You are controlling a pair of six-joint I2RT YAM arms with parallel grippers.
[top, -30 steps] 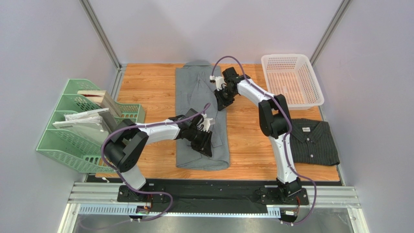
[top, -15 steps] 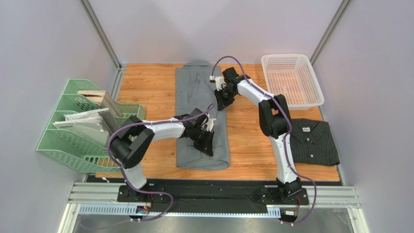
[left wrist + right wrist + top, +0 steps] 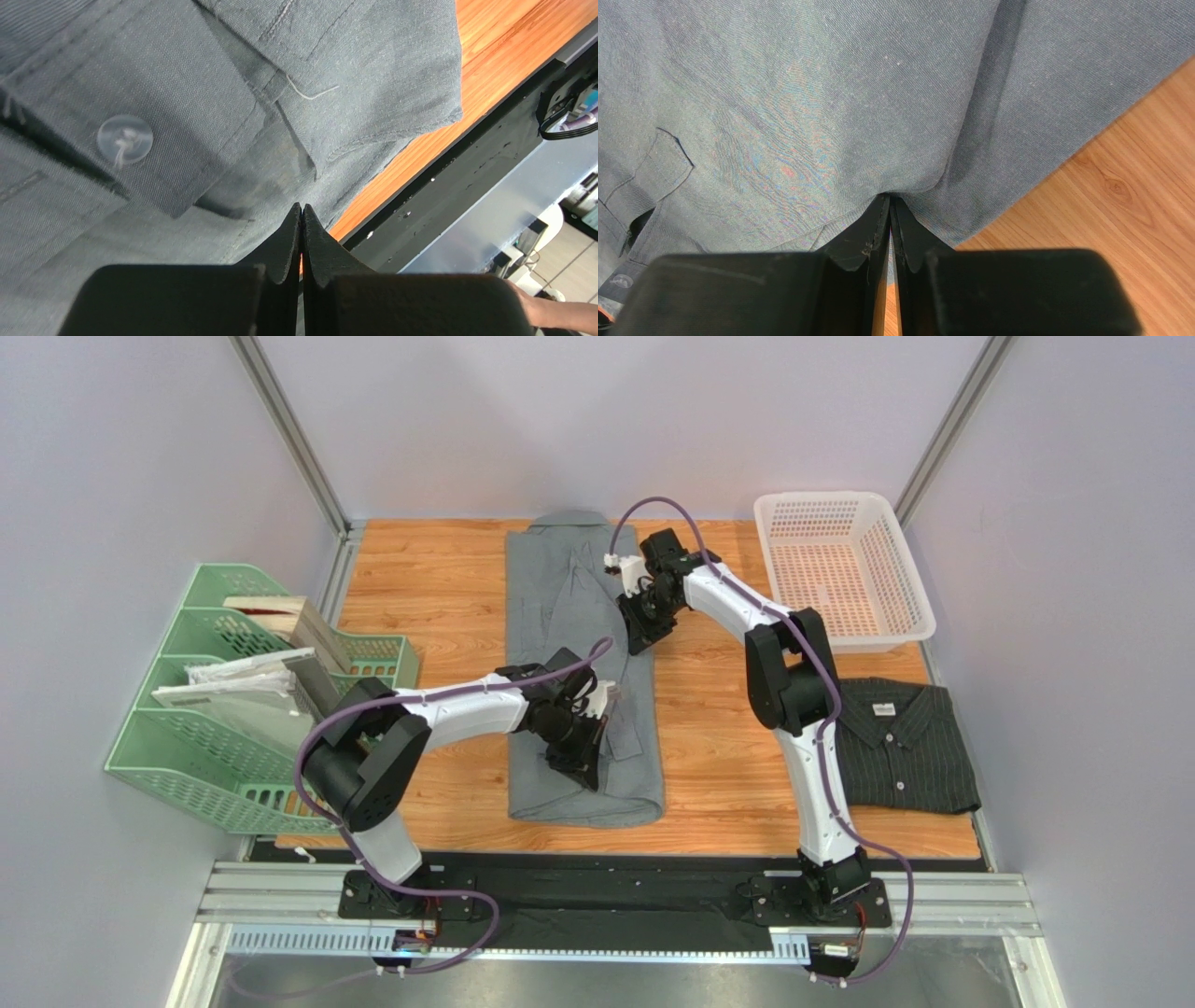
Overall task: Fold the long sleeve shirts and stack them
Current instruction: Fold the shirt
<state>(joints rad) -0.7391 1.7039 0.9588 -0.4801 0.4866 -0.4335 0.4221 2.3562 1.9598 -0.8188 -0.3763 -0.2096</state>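
Along the centre of the surface [image 3: 421,588], my left gripper [image 3: 586,753] is shut and empty just above the lengthwise-laid grey shirt [image 3: 554,602], and only my right gripper is clamped on it, apparently to keep it taut for folding.

Robotics lab test cell, not a home or a shop. Evidenced by two robot arms, left arm [image 3: 449,707] and right arm [image 3: 807,742], bolted side by side to an aluminium rail [image 3: 267,903] at the near edge of a wood-grain table [image 3: 421,574]. Boxed in on three sides by plain grey wall panels [image 3: 140,476] set on bare metal corner posts [image 3: 288,431]. Furnished with staged props only: grey shirt [image 3: 561,588], dark striped shirt [image 3: 912,749], white mesh basket [image 3: 898,574], green file rack [image 3: 183,756].
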